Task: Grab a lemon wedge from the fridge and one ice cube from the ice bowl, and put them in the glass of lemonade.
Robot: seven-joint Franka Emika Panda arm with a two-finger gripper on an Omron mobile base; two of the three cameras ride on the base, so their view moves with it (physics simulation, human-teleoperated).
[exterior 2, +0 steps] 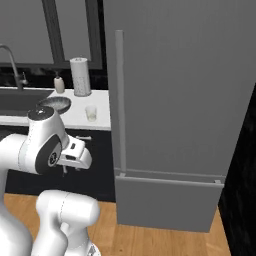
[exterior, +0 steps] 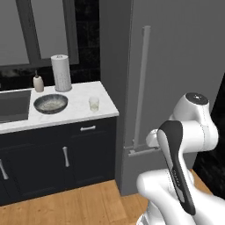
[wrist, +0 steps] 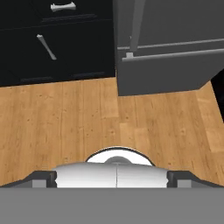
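While my gripper [wrist: 112, 177] hangs low with its jaws spread wide and empty, facing the wood floor [wrist: 65, 127], the fridge [exterior: 176, 66] stands closed. The glass of lemonade [exterior: 94, 103] sits near the worktop's [exterior: 83, 94] right front corner, the ice bowl [exterior: 51, 103] just left of it.

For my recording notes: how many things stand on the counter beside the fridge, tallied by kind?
Paper towel roll: 1
Soap bottle: 1
Ice bowl: 1
Glass of lemonade: 1
Total: 4
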